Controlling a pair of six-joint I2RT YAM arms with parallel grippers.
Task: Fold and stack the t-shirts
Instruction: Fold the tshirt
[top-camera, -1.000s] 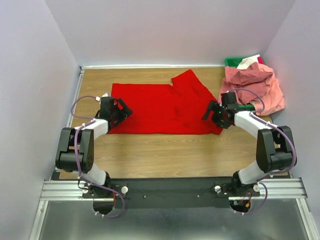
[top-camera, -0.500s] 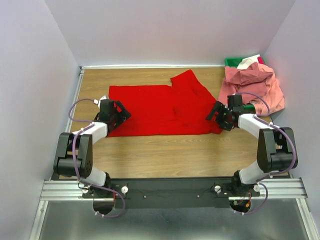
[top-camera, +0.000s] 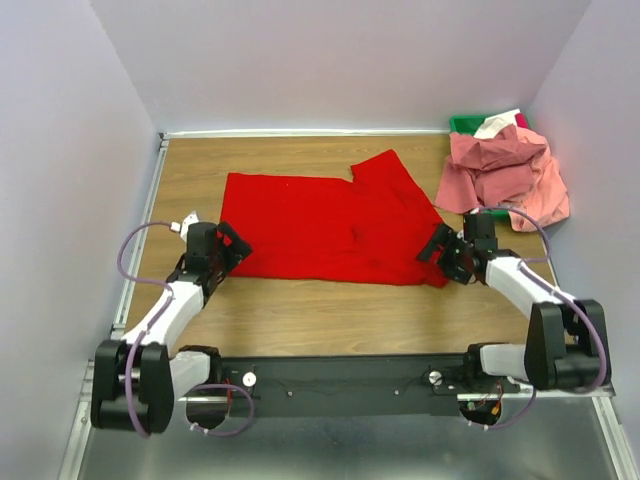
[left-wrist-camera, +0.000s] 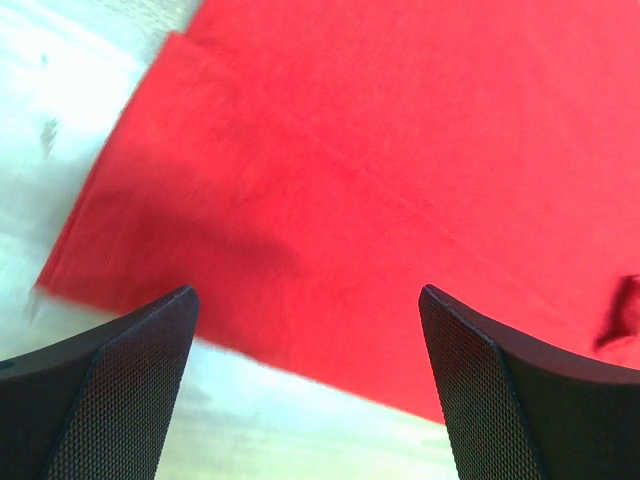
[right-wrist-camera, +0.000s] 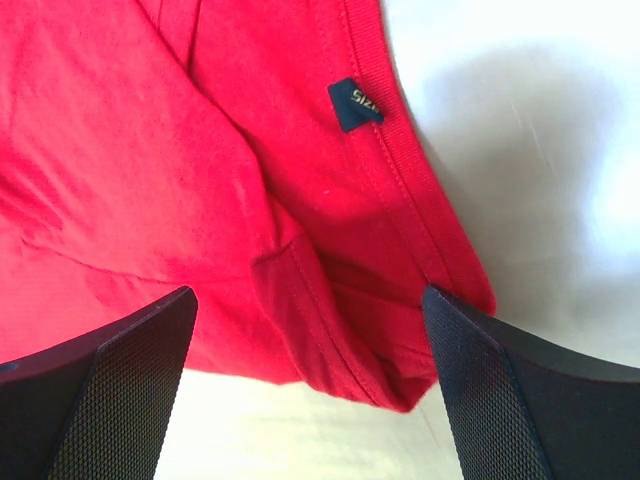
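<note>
Both arms drew back; left gripper (left-wrist-camera: 305, 292) and right gripper (right-wrist-camera: 308, 290), spread empty, probably needed to pinch red t-shirt (top-camera: 325, 225) corners evenly

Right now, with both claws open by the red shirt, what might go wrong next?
1. The red t-shirt is bunched in layers at the corner by the right gripper. Closing there might catch only one layer and give a crooked fold.
2. The left gripper hovers open at the thin hem edge, so it could pinch short and miss the cloth.
3. The pink shirts lie close beside the right arm, and a swing might snag them.
</note>
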